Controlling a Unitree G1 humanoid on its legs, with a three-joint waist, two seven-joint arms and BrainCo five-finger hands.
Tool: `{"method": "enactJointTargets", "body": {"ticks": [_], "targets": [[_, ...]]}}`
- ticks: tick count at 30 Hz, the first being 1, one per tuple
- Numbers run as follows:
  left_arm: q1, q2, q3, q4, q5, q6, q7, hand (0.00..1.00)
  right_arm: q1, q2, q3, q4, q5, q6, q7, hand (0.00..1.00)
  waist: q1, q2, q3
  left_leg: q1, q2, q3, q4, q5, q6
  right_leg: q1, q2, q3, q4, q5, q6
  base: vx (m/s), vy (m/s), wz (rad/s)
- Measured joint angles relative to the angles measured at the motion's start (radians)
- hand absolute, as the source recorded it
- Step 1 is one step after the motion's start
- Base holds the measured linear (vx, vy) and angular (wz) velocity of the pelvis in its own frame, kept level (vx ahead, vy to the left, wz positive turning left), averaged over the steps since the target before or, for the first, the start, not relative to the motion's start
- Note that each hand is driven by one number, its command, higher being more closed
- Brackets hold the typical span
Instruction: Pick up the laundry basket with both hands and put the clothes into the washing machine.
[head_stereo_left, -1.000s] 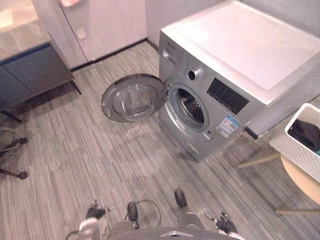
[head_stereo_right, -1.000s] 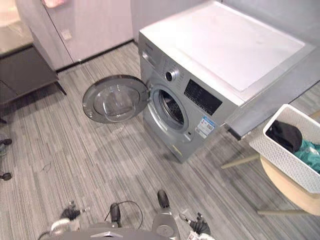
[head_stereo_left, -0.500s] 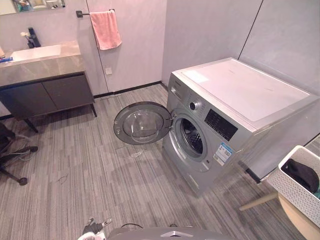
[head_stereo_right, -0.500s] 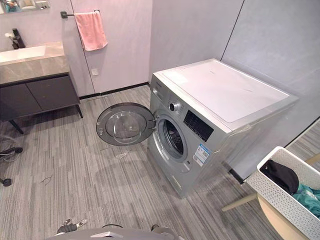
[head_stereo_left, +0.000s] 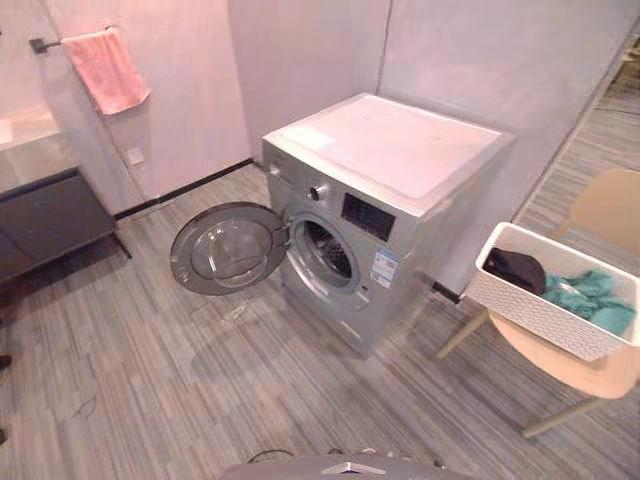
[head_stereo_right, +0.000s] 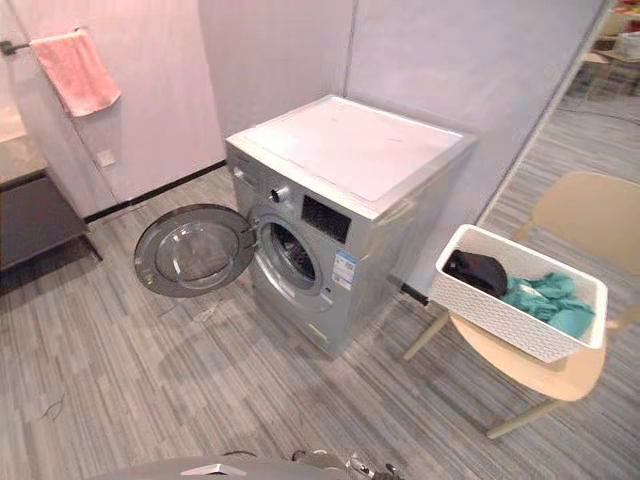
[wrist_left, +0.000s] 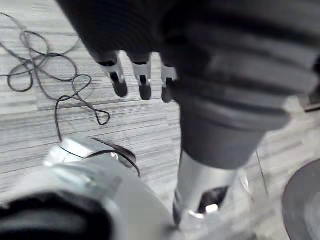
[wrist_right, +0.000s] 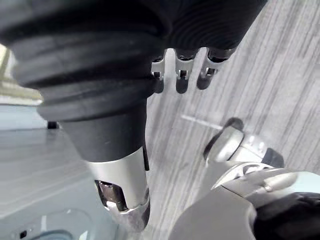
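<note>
The head camera has swung to the right since half a second ago. The whole scene slides left, and the laundry basket (head_stereo_left: 545, 318) and its chair (head_stereo_left: 592, 372), cut off at the right edge before, now sit much further into view, while the things themselves keep their places.

The left hand (wrist_left: 144, 76) hangs over the striped grey floor (head_stereo_left: 150, 380) with its fingers straight and loose, holding nothing. The right hand (wrist_right: 181, 75) hangs the same way, fingers relaxed and empty. Both are well apart from the basket.

The white perforated basket rests on the seat of the tan chair at the right of the scene, near the washing machine (head_stereo_left: 400, 160) but not touching it. Inside lie the clothes: a dark garment (head_stereo_left: 515, 268) at the left end and a teal one (head_stereo_left: 590, 297) toward the right.

The silver machine stands at centre, its round door (head_stereo_left: 225, 250) swung wide to the left and the drum mouth (head_stereo_left: 325, 250) open. Far left, a pink towel (head_stereo_left: 105, 70) hangs on a wall bar above a dark cabinet (head_stereo_left: 45, 222).
</note>
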Motion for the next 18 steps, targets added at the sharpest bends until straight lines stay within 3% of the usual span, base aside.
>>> {"method": "enactJointTargets", "body": {"ticks": [3,8,9,10,12,14,15,16,17,18], "targets": [[-0.107,-0.003,-0.103,-0.003,0.004,-0.016,0.004,0.0,0.035,0.002,-0.031,0.011,0.006,0.004,-0.002,0.0,-0.019,0.007,0.001,-0.035,0.0,0.017,-0.001,-0.001,0.0,-0.038,-0.001,0.02,-0.036,0.017,-0.01,0.0,0.041,-0.29],[-0.162,-0.061,-0.183,-0.032,-0.022,-0.045,-0.003,0.0,0.068,0.03,-0.138,0.041,0.007,0.012,-0.029,0.0,-0.056,0.015,0.009,-0.062,0.025,0.091,-0.001,-0.001,0.0,-0.055,0.004,0.063,-0.116,0.038,-0.016,0.0,0.047,-0.56],[-0.169,-0.064,-0.193,-0.037,-0.026,-0.047,-0.004,0.0,0.063,0.043,-0.157,0.041,0.008,0.013,-0.034,0.0,-0.054,0.007,0.014,-0.062,0.028,0.125,0.003,-0.001,-0.001,-0.084,0.016,0.075,-0.082,0.049,-0.013,0.02,0.039,-1.03],[-0.173,-0.064,-0.192,-0.039,-0.025,-0.048,-0.004,0.0,0.064,0.058,-0.154,0.035,0.009,0.014,-0.035,0.0,-0.054,-0.023,0.036,-0.048,0.019,0.172,0.014,0.0,-0.003,-0.115,0.02,0.086,-0.036,0.049,-0.007,0.01,0.037,-1.0],[-0.176,-0.078,-0.181,-0.039,-0.025,-0.046,-0.006,0.0,0.061,0.087,-0.145,-0.033,0.009,0.014,-0.035,0.0,-0.057,-0.048,0.054,-0.05,0.024,0.236,0.066,-0.001,-0.005,-0.167,0.038,0.088,0.029,0.046,-0.003,0.0,0.016,-1.2],[-0.17,-0.099,-0.16,-0.04,-0.021,-0.038,-0.009,0.0,0.048,0.095,-0.141,-0.111,0.01,0.009,-0.035,0.0,-0.057,-0.047,0.086,-0.022,0.053,0.324,0.088,0.005,0.0,-0.203,0.03,0.026,0.077,0.024,0.026,0.0,-0.013,-1.36],[-0.167,-0.108,-0.147,-0.036,-0.021,-0.036,-0.017,0.0,0.033,0.101,-0.136,-0.131,0.01,0.006,-0.035,0.0,-0.058,-0.036,0.095,0.006,0.077,0.399,0.093,0.033,-0.037,-0.287,0.01,-0.104,0.262,-0.002,0.022,0.05,-0.045,-1.17],[-0.157,-0.107,-0.134,-0.038,-0.013,-0.034,-0.024,0.0,0.031,0.107,-0.135,-0.134,0.01,0.008,-0.035,0.0,-0.059,-0.048,0.092,0.04,0.077,0.446,0.094,0.035,-0.069,-0.342,-0.042,-0.207,0.461,-0.053,0.0,0.09,-0.062,-1.01],[-0.154,-0.107,-0.133,-0.04,-0.013,-0.032,-0.025,0.0,0.033,0.108,-0.135,-0.134,0.01,0.008,-0.035,0.0,-0.062,-0.051,0.09,0.053,0.078,0.461,0.101,0.034,-0.089,-0.352,-0.074,-0.239,0.521,-0.077,-0.006,0.16,-0.046,-0.72],[-0.151,-0.104,-0.13,-0.043,-0.011,-0.031,-0.025,0.0,0.048,0.112,-0.13,-0.132,0.01,0.008,-0.035,0.0,-0.074,-0.066,0.079,0.072,0.078,0.485,0.133,0.009,-0.121,-0.341,-0.139,-0.262,0.537,-0.098,-0.01,0.2,-0.08,-0.85]]}}
